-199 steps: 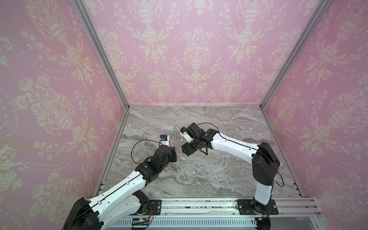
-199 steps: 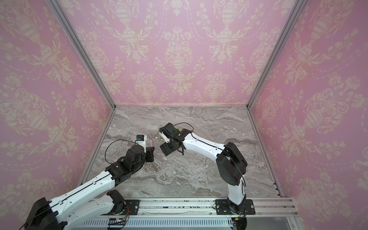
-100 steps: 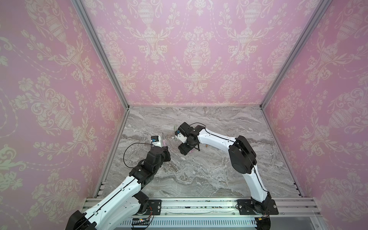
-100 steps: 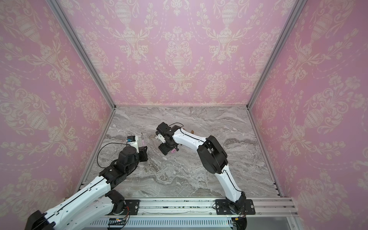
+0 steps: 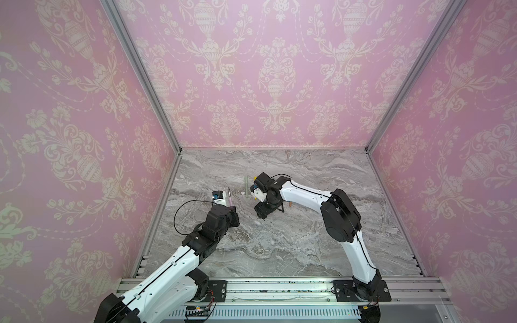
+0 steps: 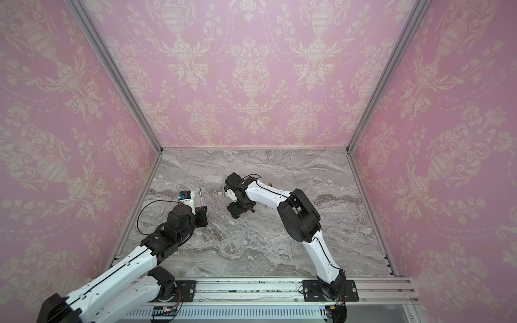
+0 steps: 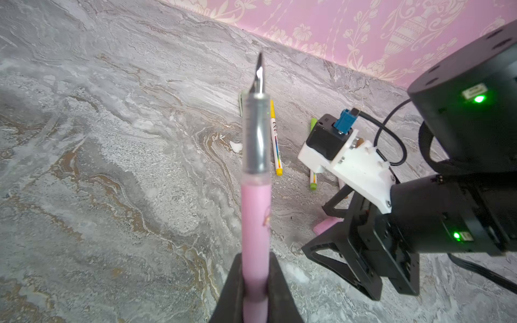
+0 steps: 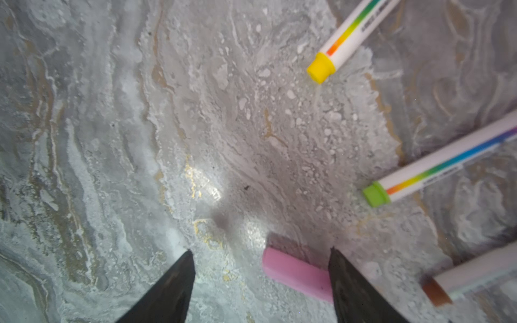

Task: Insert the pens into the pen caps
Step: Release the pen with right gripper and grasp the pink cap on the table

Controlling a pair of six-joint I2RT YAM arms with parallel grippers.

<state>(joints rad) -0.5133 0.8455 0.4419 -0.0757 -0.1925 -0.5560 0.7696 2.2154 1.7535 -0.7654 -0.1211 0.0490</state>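
Note:
My left gripper (image 7: 256,260) is shut on a pink-barrelled pen (image 7: 256,212), whose dark tip (image 7: 259,72) points up and away; both top views show this pen (image 5: 231,200) (image 6: 202,200). A short pink pen cap (image 8: 296,275) lies flat on the marble. My right gripper (image 8: 260,250) is open and hangs low over the cap. The cap lies between the jaws, close against one fingertip (image 8: 340,268). In the left wrist view the cap (image 7: 326,226) peeks out beside the right gripper (image 7: 335,232). In a top view the right gripper (image 5: 261,211) points down, right of the left gripper (image 5: 232,209).
White rainbow-printed pens lie near the cap, one with a yellow end (image 8: 321,67), one lime (image 8: 376,193), one brown (image 8: 436,290). A sage-green pen (image 5: 246,186) lies further back. The pink side wall (image 5: 84,167) is close on the left arm's side.
The left gripper has drifted left with the pink pen still in it. The right arm has folded at the elbow and its open gripper has come down over the pink cap.

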